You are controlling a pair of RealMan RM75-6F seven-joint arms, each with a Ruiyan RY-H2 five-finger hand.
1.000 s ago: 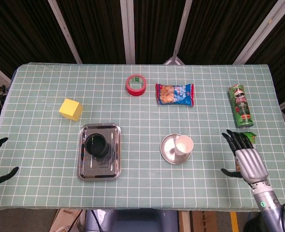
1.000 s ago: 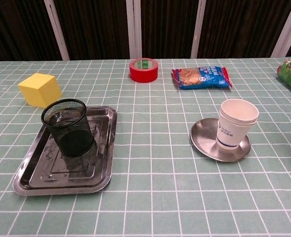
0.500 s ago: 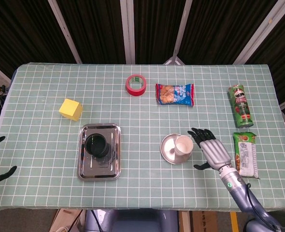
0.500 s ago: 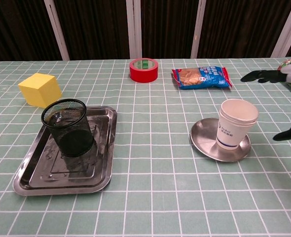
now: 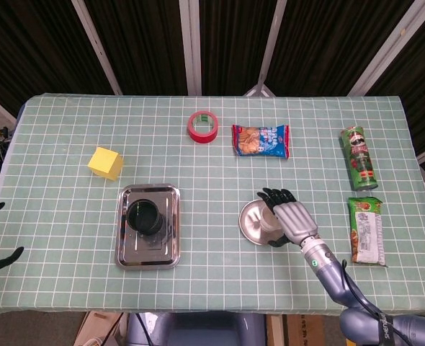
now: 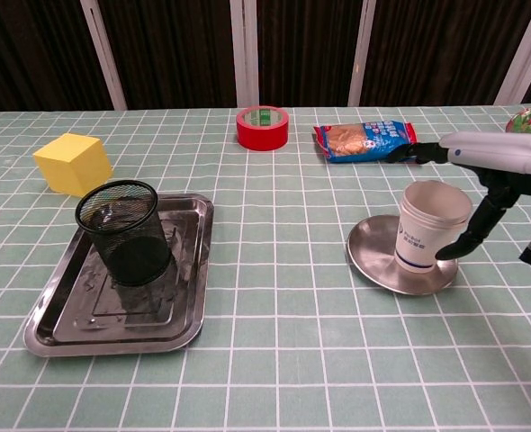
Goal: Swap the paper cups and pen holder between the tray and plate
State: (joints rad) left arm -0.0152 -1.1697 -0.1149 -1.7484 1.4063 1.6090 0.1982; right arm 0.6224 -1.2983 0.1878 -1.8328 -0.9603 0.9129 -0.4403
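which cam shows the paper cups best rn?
Chest view: the paper cups stand side-on on the plate, wall and rim clear. In the head view the right hand covers them partly.

The table (image 5: pixel 68 238) wears a pale green cloth with a white grid. Beyond the shiny silver metal tray (image 5: pixel 171 249) sit a yellow foam cube (image 5: pixel 105 162) and a red tape roll (image 5: pixel 203 126). In the tray stands a black mesh pen holder (image 6: pixel 126 232). The stacked paper cups (image 6: pixel 429 227) are white with blue print.

Head view looks steeply down over the whole counter (image 5: pixel 68 238); chest view sits low, facing across it (both share the tray (image 5: pixel 148 254) (image 6: pixel 67 326))
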